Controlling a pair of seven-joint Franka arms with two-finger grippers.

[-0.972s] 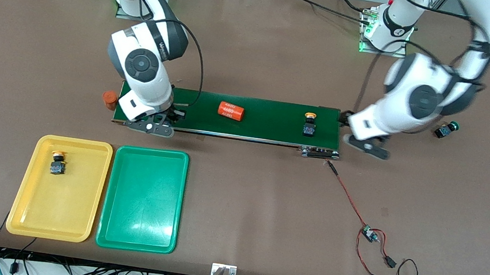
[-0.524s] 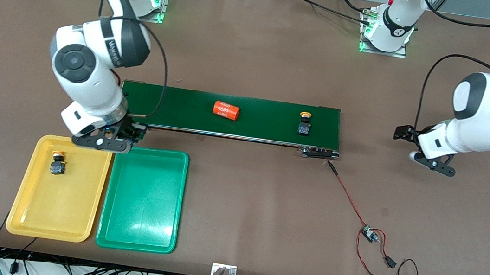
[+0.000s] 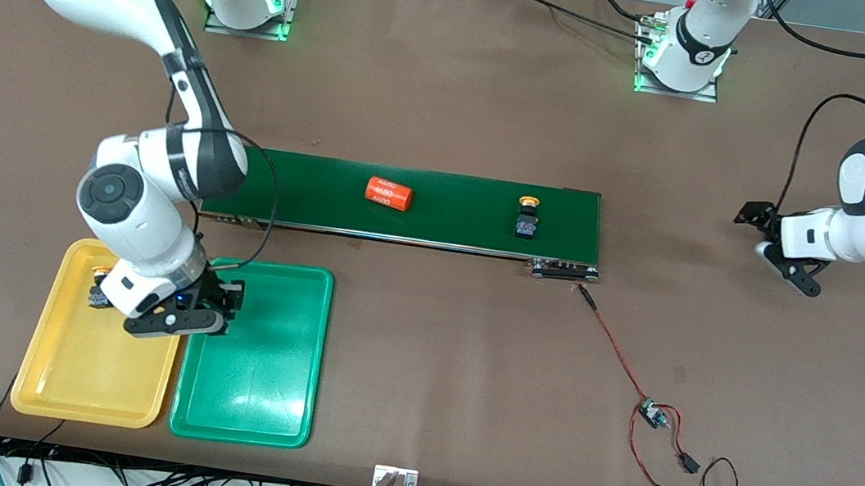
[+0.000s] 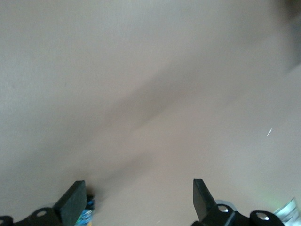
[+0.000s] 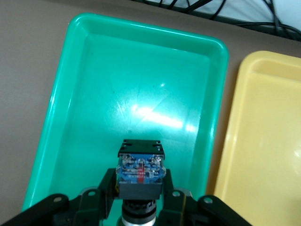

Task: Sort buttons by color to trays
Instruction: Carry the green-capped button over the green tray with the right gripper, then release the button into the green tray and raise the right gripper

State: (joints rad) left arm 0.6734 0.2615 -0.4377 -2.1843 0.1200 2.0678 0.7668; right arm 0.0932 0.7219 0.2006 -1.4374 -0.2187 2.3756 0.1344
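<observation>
clock face laid flat on the table as seen from the front camera, 12 toward the robots' bases.

over the green tray (image 3: 258, 387), at its 11 o'clock corner hard by the yellow tray (image 3: 52, 386): right gripper (image 5: 141, 188), fingers drawn in tight and clamped on a button (image 5: 141, 172). black blocky body gripped from both sides, contact end with blue and red facing the wrist camera, cap tucked down between the fingers, colour impossible to tell. bare tray floor below it, glare across the plastic.

in the yellow tray, near its 12 o'clock edge: second button (image 3: 96, 296), yellow-orange cap, half covered by the right arm's wrist. trays side by side, long edges just beside each other, yellow one toward the right arm's end of the table.

at 12 o'clock of the trays, farther from the front camera: conveyor belt (image 3: 451, 225), dark green, running lengthwise along the table. on it, toward the left arm's end: third button (image 3: 527, 220), yellow-orange cap pointing to 12. well apart from it on the same belt, toward the right arm's end: orange cylinder (image 3: 389, 193) printed "4680", lying on its side.

at 3 o'clock of the belt, well clear of it, over bare table: left gripper (image 4: 136, 197), still moving away, fingers (image 4: 75, 197) spread wide with nothing between them.

at 5 o'clock of the belt's end: small circuit board (image 3: 652, 414) on red and black wires, lying on the table.
</observation>
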